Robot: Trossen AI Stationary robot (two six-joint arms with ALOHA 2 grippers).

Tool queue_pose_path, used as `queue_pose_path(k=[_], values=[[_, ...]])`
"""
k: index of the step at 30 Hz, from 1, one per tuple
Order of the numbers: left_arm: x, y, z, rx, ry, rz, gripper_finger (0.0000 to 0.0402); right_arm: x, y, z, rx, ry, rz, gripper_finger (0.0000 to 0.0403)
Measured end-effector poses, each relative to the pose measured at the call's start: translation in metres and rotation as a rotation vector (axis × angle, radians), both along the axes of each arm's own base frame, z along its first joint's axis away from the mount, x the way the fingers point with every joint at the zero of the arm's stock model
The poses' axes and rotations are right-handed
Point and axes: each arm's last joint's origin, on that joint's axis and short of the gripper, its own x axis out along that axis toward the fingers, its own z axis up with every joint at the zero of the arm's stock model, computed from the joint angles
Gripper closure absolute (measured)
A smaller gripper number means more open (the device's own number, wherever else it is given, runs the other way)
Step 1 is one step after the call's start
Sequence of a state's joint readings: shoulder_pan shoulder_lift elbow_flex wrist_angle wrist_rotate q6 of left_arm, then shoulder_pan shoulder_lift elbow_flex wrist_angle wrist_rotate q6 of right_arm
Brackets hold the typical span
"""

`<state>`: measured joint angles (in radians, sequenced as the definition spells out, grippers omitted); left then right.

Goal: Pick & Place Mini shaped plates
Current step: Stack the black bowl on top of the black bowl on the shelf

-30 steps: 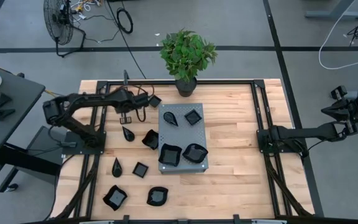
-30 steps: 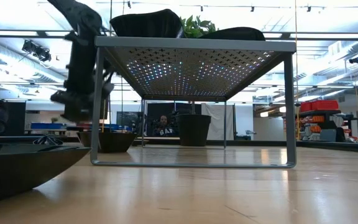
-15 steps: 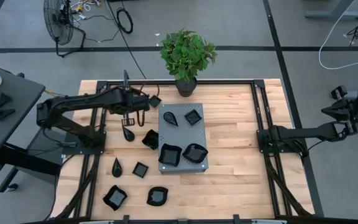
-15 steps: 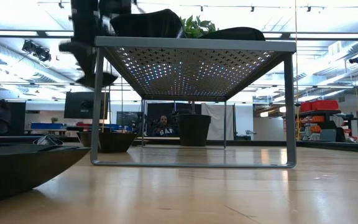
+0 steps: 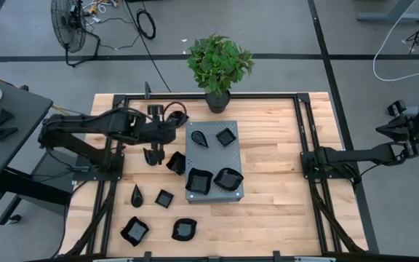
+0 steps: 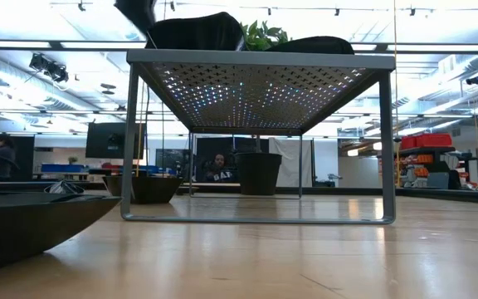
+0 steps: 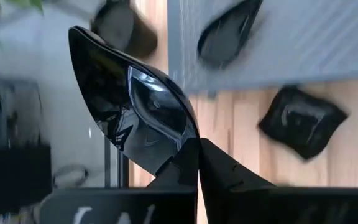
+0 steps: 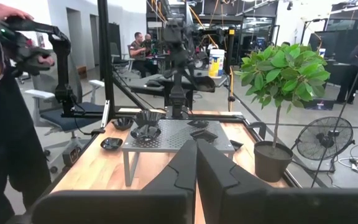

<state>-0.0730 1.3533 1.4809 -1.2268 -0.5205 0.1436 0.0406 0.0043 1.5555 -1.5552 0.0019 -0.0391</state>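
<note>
Left tool [image 7: 197,146] is clamped tight on the narrow end of a glossy black leaf-shaped plate [image 7: 132,109], and the plate juts out ahead of the fingertips, lifted clear of the counter [image 5: 275,156], just off the left edge of the grey perforated slab [image 5: 211,150]. On that slab sit four black dishes: a teardrop [image 5: 198,137], a small square one [image 5: 226,136], a bigger square [image 5: 198,180] and a wavy-edged one [image 5: 228,177]. Down on the wooden planks, six more lie scattered to the slab's left and front, all shiny and dark. A leafy potted plant [image 5: 219,67] stands at the far edge. The right tool [image 8: 196,163] waits well off to the right of the counter, fingers pressed together with nothing between them.
</note>
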Motion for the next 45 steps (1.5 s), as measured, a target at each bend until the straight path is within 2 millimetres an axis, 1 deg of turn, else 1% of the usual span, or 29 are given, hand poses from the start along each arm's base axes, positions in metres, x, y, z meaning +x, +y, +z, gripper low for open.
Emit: queue_pose_path(k=[4, 11, 26, 32, 34, 38, 45], values=[[0.005, -0.018, 0.011, 0.022, -0.079, -0.12, 0.0397, 0.0, 0.0, 0.0, 0.0, 0.0, 0.0, 0.0387], [0.011, -0.046, 0.018, 0.048, -0.171, -0.288, 0.0397, 0.0, 0.0, 0.0, 0.0, 0.0, 0.0, 0.0387], [0.004, -0.097, 0.026, 0.152, -0.208, -0.636, 0.0398, 0.0, 0.0, 0.0, 0.0, 0.0, 0.001, 0.0387], [0.006, -0.105, 0.031, 0.152, -0.267, -0.704, 0.0398, 0.0, 0.0, 0.0, 0.0, 0.0, 0.0, 0.0387], [0.009, -0.107, 0.031, 0.152, -0.285, -0.717, 0.0398, 0.0, 0.0, 0.0, 0.0, 0.0, 0.0, 0.0387], [0.017, -0.111, 0.027, 0.207, -0.271, -0.752, 0.0398, 0.0, 0.0, 0.0, 0.0, 0.0, 0.0, 0.0387], [0.027, -0.11, 0.024, 0.238, -0.275, -0.719, 0.0398, 0.0, 0.0, 0.0, 0.0, 0.0, 0.0, 0.0387]])
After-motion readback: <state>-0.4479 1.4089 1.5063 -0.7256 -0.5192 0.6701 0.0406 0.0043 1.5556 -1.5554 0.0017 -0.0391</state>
